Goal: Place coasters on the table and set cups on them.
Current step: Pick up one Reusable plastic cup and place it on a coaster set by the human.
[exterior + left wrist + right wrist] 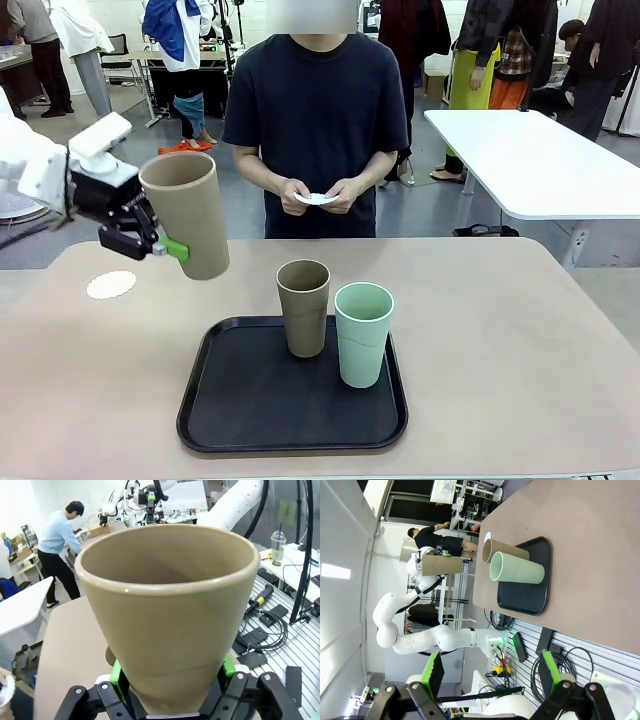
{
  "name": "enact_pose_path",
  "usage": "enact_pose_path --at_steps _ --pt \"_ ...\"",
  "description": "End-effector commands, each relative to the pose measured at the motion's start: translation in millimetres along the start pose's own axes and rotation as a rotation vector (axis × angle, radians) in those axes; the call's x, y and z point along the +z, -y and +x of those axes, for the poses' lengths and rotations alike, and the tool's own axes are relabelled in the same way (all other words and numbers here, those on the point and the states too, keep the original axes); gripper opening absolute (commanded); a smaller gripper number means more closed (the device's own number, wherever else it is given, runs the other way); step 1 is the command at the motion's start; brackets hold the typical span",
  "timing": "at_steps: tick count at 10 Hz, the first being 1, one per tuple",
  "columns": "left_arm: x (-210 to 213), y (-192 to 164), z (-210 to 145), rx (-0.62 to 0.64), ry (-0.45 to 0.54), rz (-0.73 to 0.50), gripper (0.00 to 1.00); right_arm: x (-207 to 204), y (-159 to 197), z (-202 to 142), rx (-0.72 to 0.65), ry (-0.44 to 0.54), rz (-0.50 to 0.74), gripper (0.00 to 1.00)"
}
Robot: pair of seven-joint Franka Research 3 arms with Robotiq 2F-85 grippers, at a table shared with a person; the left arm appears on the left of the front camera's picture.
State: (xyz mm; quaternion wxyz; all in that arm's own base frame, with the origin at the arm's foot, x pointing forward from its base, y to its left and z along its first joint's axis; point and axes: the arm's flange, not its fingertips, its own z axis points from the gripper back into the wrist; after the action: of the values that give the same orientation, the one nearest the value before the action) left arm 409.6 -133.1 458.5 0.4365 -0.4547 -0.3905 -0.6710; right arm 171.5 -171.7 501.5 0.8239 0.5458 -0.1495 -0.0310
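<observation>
My left gripper (160,246) is shut on a tan-brown cup (186,226), held slightly tilted in the air over the left of the table (500,330). In the left wrist view this cup (167,610) stands between the green pads (116,672). A white scalloped coaster (111,286) lies on the table below and to the left of it. Another tan-brown cup (303,307) and a mint green cup (363,333) stand on the black tray (250,410). The person holds a further coaster (317,198) in both hands. My right gripper (491,675) is open with nothing in it, off the table's side.
The tray sits near the table's front edge, at the middle. The person stands at the far side. A white table (540,160) is at the back right. Beige tabletop lies bare to the right of the tray.
</observation>
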Motion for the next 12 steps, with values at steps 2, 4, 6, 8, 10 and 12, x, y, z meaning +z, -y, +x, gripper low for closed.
enact_pose_path --at_steps 2,4,6,8,10,12 --pt "-3 11 14 0.034 -0.037 0.053 0.64 1 1 1 0.021 0.004 0.024 1.00" --pt "2 4 19 -0.002 -0.016 0.011 0.64 1 1 1 0.021 0.004 0.024 1.00" --pt "2 4 19 -0.002 -0.016 0.011 0.64 1 1 1 0.021 0.004 0.024 1.00" --pt "42 -16 8 0.019 0.034 0.076 0.83 1 1 1 0.021 0.004 0.024 1.00" --pt "139 -26 -13 0.054 0.076 0.223 0.83 1 1 1 0.021 0.004 0.024 1.00" --pt "223 -17 -33 0.135 0.055 0.349 0.83 1 1 1 0.021 0.004 0.024 1.00"
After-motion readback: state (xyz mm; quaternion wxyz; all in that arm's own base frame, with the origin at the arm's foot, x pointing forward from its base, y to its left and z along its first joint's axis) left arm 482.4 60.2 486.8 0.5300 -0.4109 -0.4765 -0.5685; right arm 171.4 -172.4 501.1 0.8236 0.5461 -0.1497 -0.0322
